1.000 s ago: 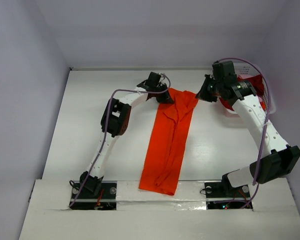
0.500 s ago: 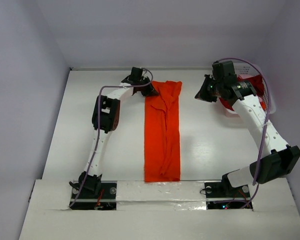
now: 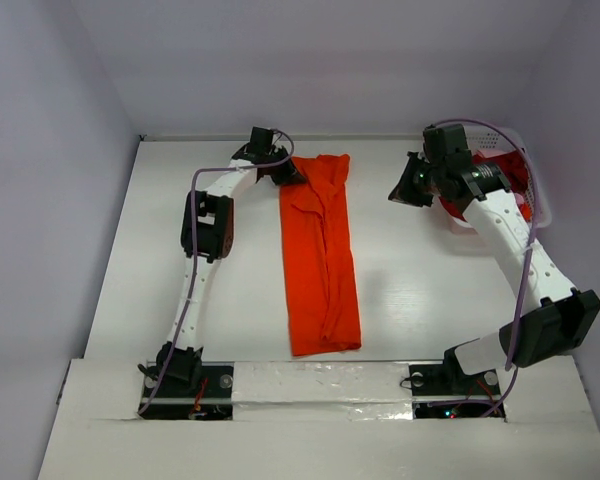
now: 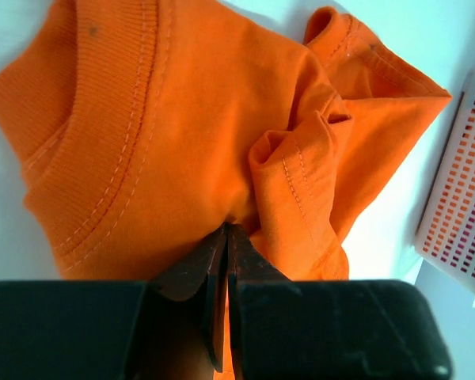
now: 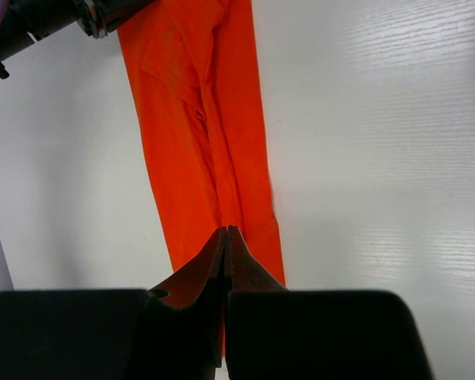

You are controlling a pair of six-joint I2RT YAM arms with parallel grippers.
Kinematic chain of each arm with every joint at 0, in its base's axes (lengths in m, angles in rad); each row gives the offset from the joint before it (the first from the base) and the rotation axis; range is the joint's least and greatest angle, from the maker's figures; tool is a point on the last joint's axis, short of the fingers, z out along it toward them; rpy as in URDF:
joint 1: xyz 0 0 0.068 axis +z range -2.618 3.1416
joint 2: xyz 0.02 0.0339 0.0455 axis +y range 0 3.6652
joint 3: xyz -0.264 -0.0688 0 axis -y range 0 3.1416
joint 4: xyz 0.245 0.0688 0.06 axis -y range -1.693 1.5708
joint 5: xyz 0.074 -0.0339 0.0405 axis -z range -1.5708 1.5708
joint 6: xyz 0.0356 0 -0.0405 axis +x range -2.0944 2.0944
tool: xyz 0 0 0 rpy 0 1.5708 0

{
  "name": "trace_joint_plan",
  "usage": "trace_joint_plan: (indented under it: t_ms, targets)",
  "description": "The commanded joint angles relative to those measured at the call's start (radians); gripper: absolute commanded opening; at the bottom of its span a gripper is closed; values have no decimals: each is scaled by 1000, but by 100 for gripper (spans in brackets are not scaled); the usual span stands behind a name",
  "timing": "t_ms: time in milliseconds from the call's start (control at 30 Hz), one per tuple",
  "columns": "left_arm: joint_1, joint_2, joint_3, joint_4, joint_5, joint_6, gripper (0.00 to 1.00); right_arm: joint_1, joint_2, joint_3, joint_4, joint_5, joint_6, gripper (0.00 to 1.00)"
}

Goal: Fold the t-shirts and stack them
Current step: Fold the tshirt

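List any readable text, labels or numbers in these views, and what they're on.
None readable in any view.
The orange t-shirt is plain, with no print or tag showing.
The white basket is bare lattice, no label.
The left arm and right arm show no legible markings.

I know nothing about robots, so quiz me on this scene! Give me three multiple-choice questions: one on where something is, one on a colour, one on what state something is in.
1. Where is the basket?
A. near left corner
B. far right side
C. centre of the table

2. What colour is the shirt spread on the table?
A. orange
B. blue
C. white

3. What is the left gripper doing?
A. gaping wide over bare table
B. shut on the shirt
C. reaching into the basket

Answers:
1 B: the top view shows it at the far right edge.
2 A: the long folded strip is bright orange.
3 B: its wrist view shows the fingers pinching orange cloth.
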Motion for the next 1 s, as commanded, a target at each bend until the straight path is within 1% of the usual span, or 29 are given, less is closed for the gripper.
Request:
trace_joint_plan:
  t_ms: [0,167,333,500,700,833,967]
  targets:
    - [1,35,47,-35,43,31,0,-5,-6,-2,42,-17,3,0]
    - [1,77,51,-28,123,18,0,-5,-6,-14,51,-24,9,0]
    - [-8,86,50,-18,164,24,0,-5,-12,-31,61,-31,12,0]
    - [-8,107,80,-8,192,21,3,-5,-23,-54,62,-33,12,0]
    - [-8,135,85,82,273,-50,5,-5,-50,-105,62,-25,7,0]
    - [-8,127,80,130,299,-73,4,-5,-66,-119,59,-17,7,0]
    - [-8,106,97,159,310,-84,7,-5,-72,-126,61,-24,9,0]
